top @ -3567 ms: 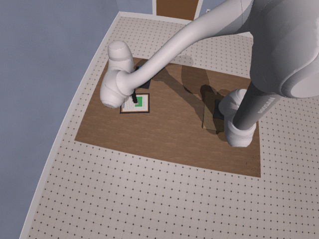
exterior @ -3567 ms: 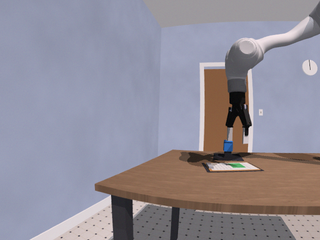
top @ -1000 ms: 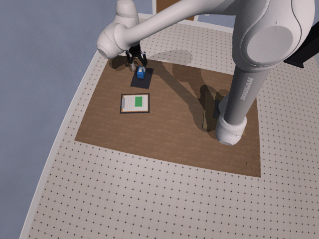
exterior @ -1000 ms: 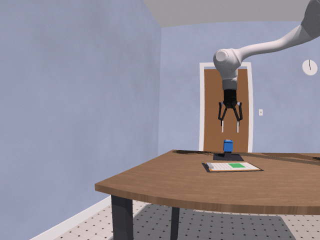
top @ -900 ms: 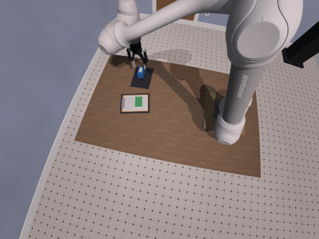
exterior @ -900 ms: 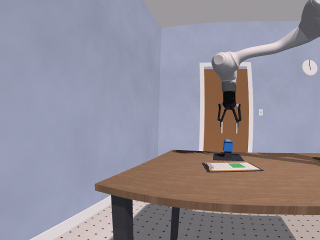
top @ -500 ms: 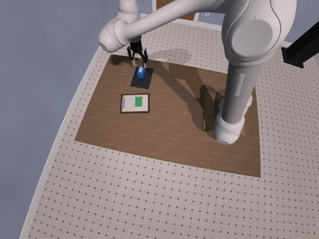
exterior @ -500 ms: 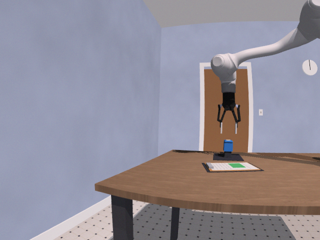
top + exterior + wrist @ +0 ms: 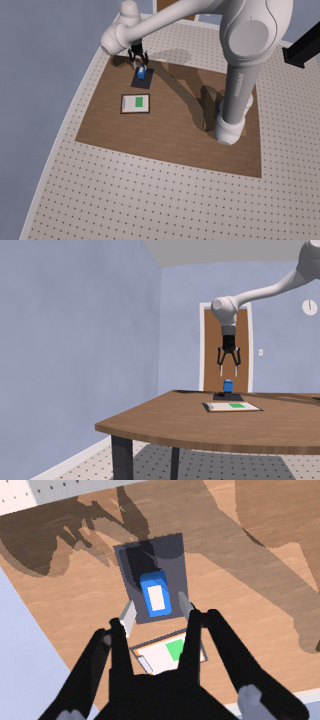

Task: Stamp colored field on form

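The blue stamp [image 9: 141, 72] stands upright on a dark mat [image 9: 142, 78] on the wooden table; it also shows in the exterior view [image 9: 227, 385] and in the wrist view [image 9: 156, 594]. My gripper [image 9: 228, 374] hangs straight above the stamp, a short way over its top, fingers part open and holding nothing. In the wrist view the fingertips stand to either side of the stamp. The form on a clipboard [image 9: 135, 103] lies in front of the mat, with a green field [image 9: 139, 101] on its right part.
The arm's base [image 9: 231, 121] stands on the table at the right side. The table's curved front edge [image 9: 206, 440] is near the exterior view. A door [image 9: 226, 348] and walls are behind the table.
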{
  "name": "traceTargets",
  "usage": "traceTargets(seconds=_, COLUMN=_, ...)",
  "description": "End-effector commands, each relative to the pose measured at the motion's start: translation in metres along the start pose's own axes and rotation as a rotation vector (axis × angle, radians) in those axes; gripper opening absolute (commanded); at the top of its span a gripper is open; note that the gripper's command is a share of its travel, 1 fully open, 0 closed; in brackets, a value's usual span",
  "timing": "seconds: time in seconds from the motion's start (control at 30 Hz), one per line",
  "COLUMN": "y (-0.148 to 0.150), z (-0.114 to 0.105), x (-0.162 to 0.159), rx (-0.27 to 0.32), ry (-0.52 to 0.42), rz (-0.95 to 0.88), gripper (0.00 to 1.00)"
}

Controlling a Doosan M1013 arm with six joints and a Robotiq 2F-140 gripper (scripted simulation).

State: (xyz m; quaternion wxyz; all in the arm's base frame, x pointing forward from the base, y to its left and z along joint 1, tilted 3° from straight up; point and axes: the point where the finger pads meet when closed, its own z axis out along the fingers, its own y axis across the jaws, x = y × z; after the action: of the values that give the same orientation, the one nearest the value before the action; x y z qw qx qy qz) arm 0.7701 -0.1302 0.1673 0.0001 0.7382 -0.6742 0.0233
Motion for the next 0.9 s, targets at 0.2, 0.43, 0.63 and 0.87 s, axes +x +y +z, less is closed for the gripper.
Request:
traceTargets(seconds=0.2, y=0.0, z=0.038, x=0.0, rx=0.0, ry=0.0, rz=0.0, gripper=0.55)
traceTargets(seconds=0.43, y=0.0, z=0.061, x=0.0, rx=0.0, ry=0.0, rz=0.0, gripper=0.55)
traceTargets(seconds=0.63, y=0.0, z=0.079, x=0.0, rx=0.0, ry=0.0, rz=0.0, gripper=0.55)
traceTargets(seconds=0.87, y=0.0, z=0.083, x=0.0, rx=0.0, ry=0.0, rz=0.0, gripper=0.55)
